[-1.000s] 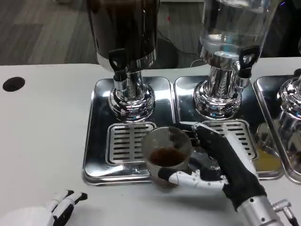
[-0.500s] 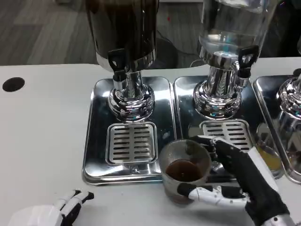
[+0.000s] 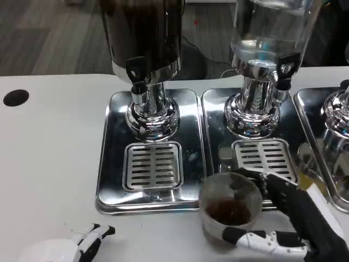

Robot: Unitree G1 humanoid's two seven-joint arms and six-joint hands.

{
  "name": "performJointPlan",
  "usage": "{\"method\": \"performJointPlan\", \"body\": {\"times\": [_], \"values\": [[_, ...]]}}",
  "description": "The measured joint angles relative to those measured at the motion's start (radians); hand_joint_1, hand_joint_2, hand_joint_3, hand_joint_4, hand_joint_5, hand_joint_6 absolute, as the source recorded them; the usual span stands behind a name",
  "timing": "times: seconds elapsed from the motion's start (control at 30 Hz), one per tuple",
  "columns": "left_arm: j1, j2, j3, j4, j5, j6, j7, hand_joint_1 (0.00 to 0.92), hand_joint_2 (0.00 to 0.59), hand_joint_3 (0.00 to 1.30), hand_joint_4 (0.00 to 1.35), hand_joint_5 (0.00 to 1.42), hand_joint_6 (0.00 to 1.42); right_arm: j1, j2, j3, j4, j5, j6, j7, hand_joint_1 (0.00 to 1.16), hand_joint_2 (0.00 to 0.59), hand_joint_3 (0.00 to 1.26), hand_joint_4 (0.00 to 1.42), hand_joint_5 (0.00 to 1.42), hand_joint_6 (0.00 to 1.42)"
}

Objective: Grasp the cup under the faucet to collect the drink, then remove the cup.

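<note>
Up close, the white bench (image 3: 49,164) carries shiny steel drip trays (image 3: 150,150) with slotted grates under tall drink dispensers (image 3: 144,49); grey wood-look floor lies behind. The right hand (image 3: 289,218) wraps the clear cup (image 3: 229,210) of dark drink, at the tray's front edge. The left hand (image 3: 76,248) rests with fingers loosely apart, holding nothing.

No text, label, brand, number or sign can be read anywhere. The dark drink dispenser (image 3: 143,38) on the left, the clear dispenser (image 3: 271,33) on the right, the steel drip trays (image 3: 116,158) and the cup (image 3: 229,210) near the front carry no legible markings, and the white table (image 3: 49,158) is blank too.
</note>
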Motion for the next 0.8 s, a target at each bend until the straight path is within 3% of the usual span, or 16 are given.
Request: {"method": "performJointPlan", "body": {"times": [0.33, 0.8], "values": [[0.002, 0.001, -0.033, -0.010, 0.007, 0.020, -0.004, 0.043, 0.095, 0.22, 0.13, 0.23, 0.54, 0.044, -0.008, -0.042, 0.056, 0.031, -0.105, 0.032, 0.79, 0.068, 0.48, 0.49, 0.46, 0.29], [0.032, 0.001, -0.039, -0.049, 0.042, 0.033, -0.012, 0.035, 0.097, 0.21, 0.13, 0.23, 0.56, 0.042, -0.002, -0.062, 0.237, 0.044, -0.261, 0.045, 0.79, 0.068, 0.48, 0.49, 0.46, 0.30]]}}
